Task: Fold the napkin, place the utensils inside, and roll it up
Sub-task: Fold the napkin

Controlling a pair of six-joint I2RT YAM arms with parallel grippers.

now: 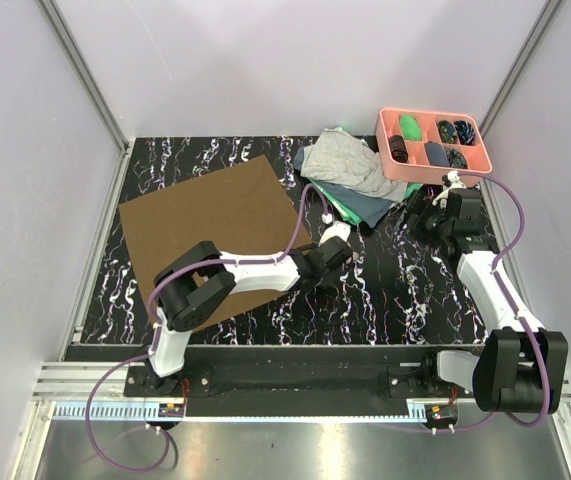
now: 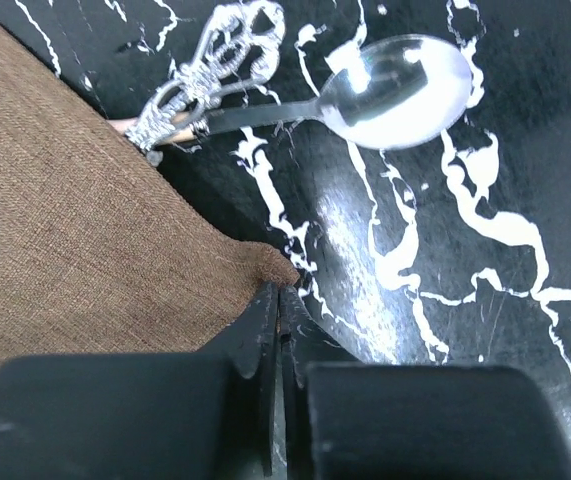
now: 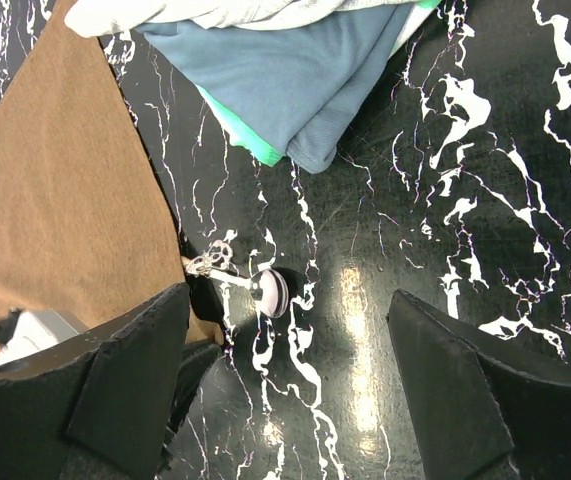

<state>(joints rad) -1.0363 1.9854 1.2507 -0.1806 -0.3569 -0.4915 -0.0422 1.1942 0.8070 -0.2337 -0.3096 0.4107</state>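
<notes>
My L pincer (image 2: 278,296) is shut on napkin (image 2: 75,230) corner; spoon (image 2: 395,90) just ahead, lying crosswise, handle at cloth edge. R pincer (image 3: 290,292) wide open, empty, farther.

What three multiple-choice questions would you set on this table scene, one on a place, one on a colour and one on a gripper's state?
1. Where does the pink tray stand?
A far right corner; B near left corner; C dead centre.
2. What colour is the napkin?
A grey; B brown; C green.
3. How is the right gripper?
A shut on the pink tray; B shut on the napkin; C open.

Answers:
1 A, the top view shows it against the far right edge.
2 B, it is plain brown in every view.
3 C, its wrist view shows the fingers wide apart, holding nothing.
</notes>
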